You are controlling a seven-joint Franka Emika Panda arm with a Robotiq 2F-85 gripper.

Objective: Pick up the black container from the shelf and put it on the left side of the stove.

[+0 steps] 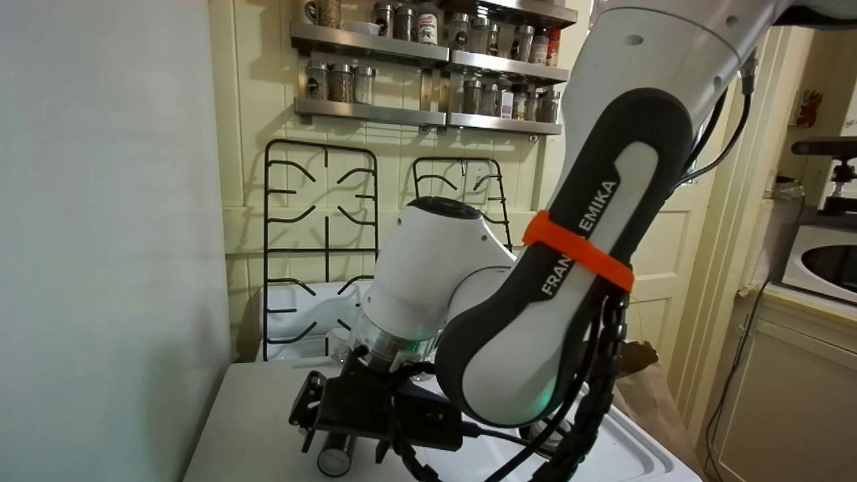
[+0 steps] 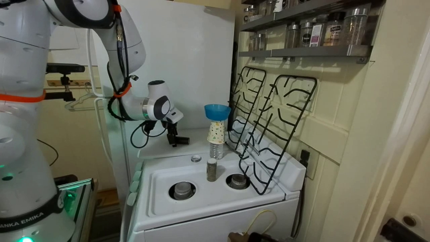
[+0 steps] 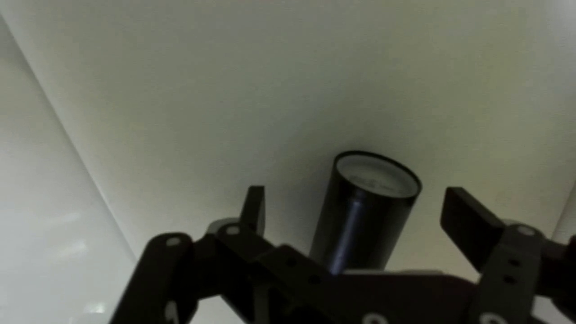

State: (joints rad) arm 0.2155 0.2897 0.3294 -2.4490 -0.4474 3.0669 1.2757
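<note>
The black container [image 3: 360,225] is a small black cylinder with a pale round end, also in both exterior views [image 1: 334,462] [image 2: 183,140]. It appears to lie on its side on the white surface [image 1: 234,415] beside the stove [image 2: 158,208]. My gripper [image 3: 358,202] is open, with the container between its fingers and a visible gap on each side. The gripper points down over it in both exterior views [image 1: 345,445] [image 2: 174,138]. The container's rear part is hidden by the gripper in the wrist view. The metal-fronted shelf [image 1: 371,112] [image 2: 322,51] holds rows of spice jars.
A clear bottle [image 2: 216,150] under a patterned cup and a blue funnel [image 2: 217,112] stands at the stove's back. A spice jar [image 2: 211,170] stands near the burner caps [image 2: 183,190]. Black grates [image 1: 321,250] [image 2: 282,126] lean on the wall. A tall white panel [image 1: 120,234] borders the surface.
</note>
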